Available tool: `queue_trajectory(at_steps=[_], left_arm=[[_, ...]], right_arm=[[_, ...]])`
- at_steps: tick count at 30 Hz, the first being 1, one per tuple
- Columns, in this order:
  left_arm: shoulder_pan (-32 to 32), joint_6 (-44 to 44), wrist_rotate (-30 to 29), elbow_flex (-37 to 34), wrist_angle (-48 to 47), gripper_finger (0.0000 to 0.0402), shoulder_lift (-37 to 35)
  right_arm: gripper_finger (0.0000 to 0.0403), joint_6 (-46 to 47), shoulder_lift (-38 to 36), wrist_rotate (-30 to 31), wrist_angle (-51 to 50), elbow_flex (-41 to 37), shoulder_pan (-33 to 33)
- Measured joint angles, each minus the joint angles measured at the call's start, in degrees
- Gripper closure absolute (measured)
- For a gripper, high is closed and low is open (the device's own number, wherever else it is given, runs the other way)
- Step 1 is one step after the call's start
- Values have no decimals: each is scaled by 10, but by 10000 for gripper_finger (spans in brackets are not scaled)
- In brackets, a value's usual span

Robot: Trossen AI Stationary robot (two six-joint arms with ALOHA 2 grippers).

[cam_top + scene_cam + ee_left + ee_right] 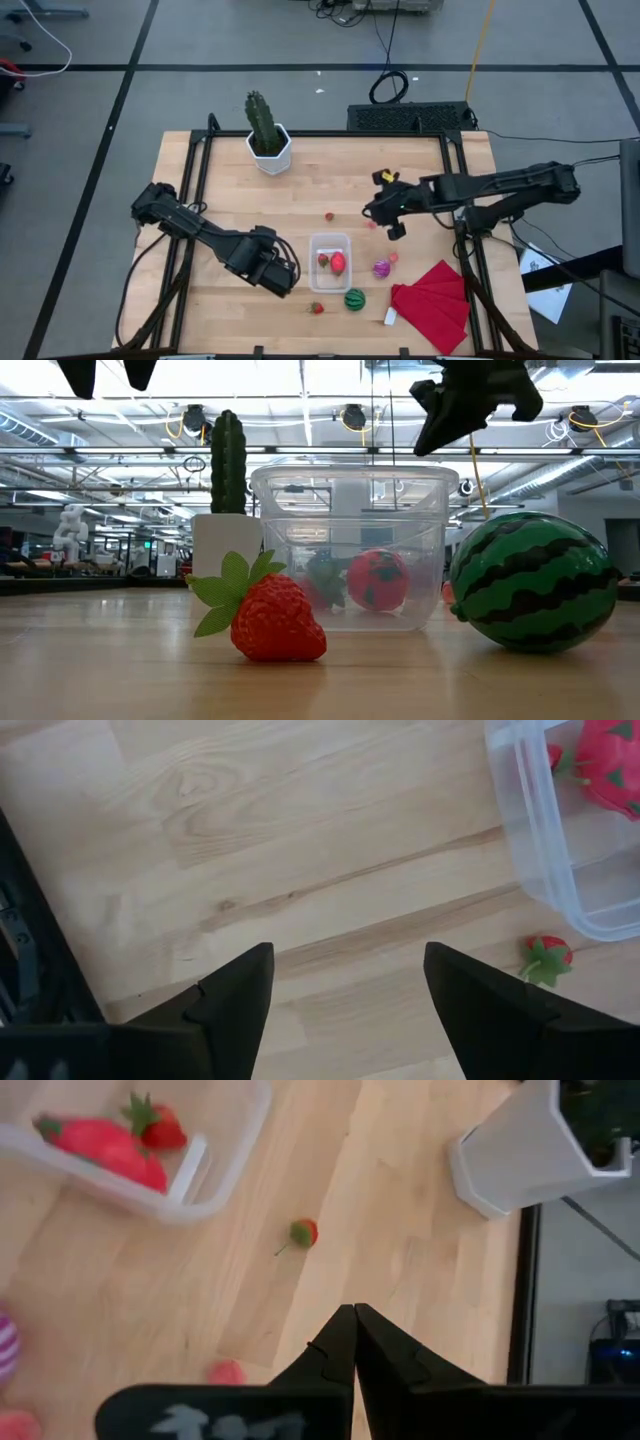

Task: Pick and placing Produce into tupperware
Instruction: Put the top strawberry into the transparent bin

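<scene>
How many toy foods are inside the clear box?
2: a small strawberry and a bigger red fruit lie side by side in the clear box. Something smaller could be hidden behind them.

The tupperware (329,262) holds 2 produce pieces (335,262); a strawberry (317,307) and a watermelon (354,299) lie before it.

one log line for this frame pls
left gripper: open, empty, beside tupperware | right gripper: shut, empty | in tupperware: two red pieces | strawberry, watermelon outside
</scene>
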Motion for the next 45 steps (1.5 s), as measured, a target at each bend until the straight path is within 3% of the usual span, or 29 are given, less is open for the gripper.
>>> queue_trajectory(at_steps=[10,22,37,42,45], left_arm=[[0,0,0,0,3,140,0],[9,-11,0,0,5,141,0],[35,14,-1,0,38,138,0],[35,18,-2,0,53,135,0],[35,18,-2,0,57,138,0]], right_arm=[[403,-40,-9,-2,8,1,1],[403,-215,61,-2,-2,0,-1],[403,-222,155,-7,-4,94,-23],[403,-210,200,-62,-47,146,-39],[403,-212,228,-66,-56,166,-44]])
